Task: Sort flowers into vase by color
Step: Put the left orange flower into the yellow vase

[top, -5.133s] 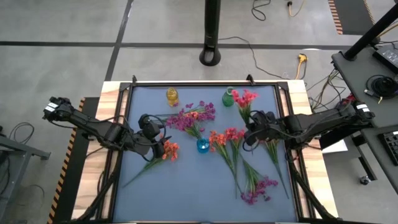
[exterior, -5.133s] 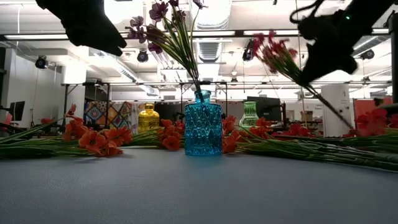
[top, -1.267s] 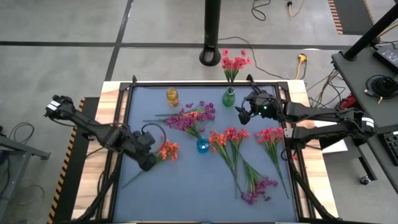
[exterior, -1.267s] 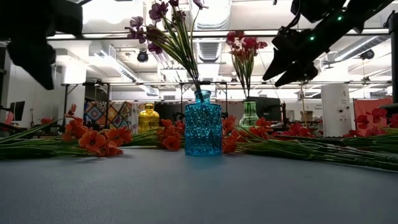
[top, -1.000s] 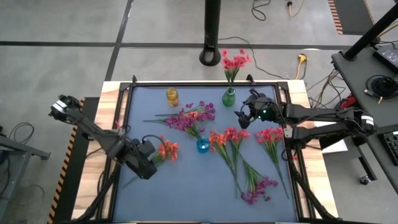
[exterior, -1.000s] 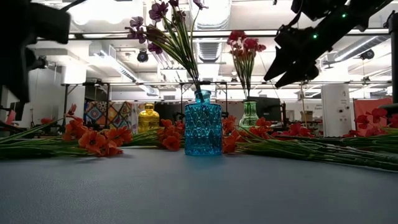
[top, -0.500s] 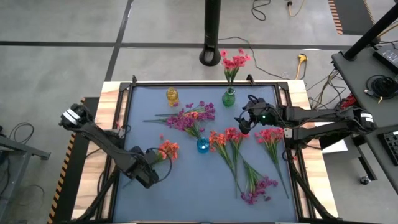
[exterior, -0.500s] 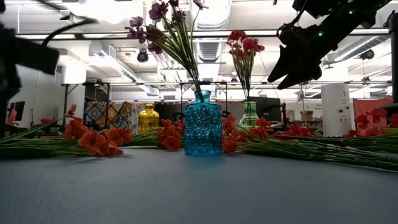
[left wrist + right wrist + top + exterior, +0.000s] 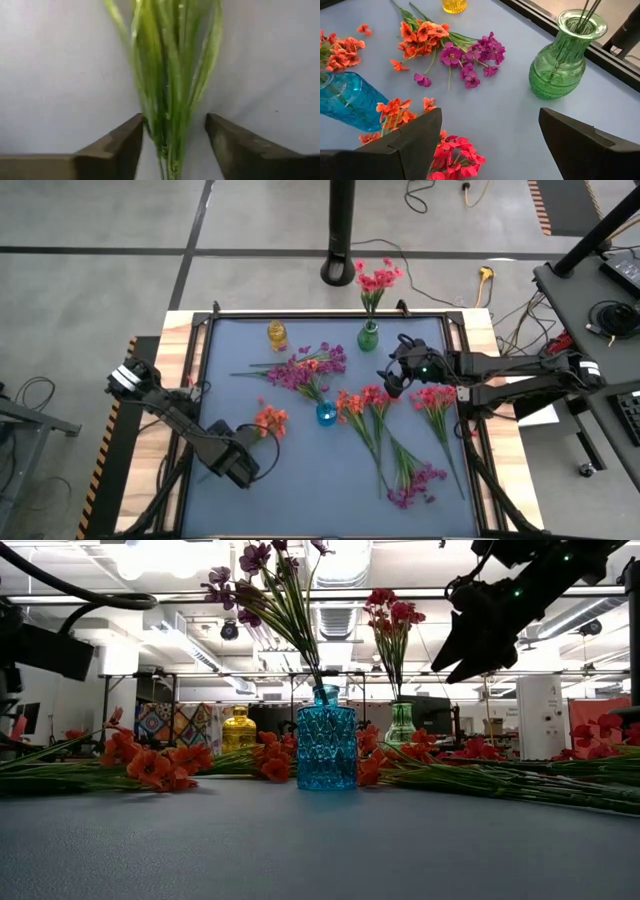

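Since a second ago, left gripper [image 9: 238, 467] has slid down the orange sprig [image 9: 262, 424]; half-open fingers [image 9: 116, 145] straddle its stem, pointing nearly straight down, unclamped.

No text, label, brand, number or sign can be read in any of the four views. The vases, the arms and the table carry no legible marking. Any writing in the room behind the table is too small to make out.
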### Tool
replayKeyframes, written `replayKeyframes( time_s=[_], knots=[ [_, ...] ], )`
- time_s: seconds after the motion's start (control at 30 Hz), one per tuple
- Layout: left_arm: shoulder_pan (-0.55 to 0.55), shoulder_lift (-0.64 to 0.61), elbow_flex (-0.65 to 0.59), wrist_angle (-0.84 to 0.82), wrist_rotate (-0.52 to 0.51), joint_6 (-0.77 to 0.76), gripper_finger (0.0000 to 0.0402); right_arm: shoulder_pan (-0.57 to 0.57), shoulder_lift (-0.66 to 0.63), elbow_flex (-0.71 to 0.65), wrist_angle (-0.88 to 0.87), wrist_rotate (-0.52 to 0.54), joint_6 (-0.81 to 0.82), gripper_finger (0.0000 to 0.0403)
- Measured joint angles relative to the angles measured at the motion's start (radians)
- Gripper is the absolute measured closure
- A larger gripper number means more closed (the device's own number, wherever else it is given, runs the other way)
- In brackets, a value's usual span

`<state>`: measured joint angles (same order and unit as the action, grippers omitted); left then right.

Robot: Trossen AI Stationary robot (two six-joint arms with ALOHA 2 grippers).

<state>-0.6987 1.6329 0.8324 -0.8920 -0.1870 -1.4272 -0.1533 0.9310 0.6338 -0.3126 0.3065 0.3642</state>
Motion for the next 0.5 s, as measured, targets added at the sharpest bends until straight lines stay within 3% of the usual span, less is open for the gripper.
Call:
replayKeyframes(
  time_s=[0.27, 0.5],
  knots=[
    [0.001, -0.006, -0.006, -0.02, 0.014, -0.087, 0.038, 0.036, 0.0, 0.0, -0.001, 0.0, 0.005, 0.0076],
    [0.001, -0.077, 0.01, -0.034, 0.019, -0.111, 0.0379, 0.038, 0.0, 0.0, -0.002, 0.0, 0.01, 0.0076]
  ],
)
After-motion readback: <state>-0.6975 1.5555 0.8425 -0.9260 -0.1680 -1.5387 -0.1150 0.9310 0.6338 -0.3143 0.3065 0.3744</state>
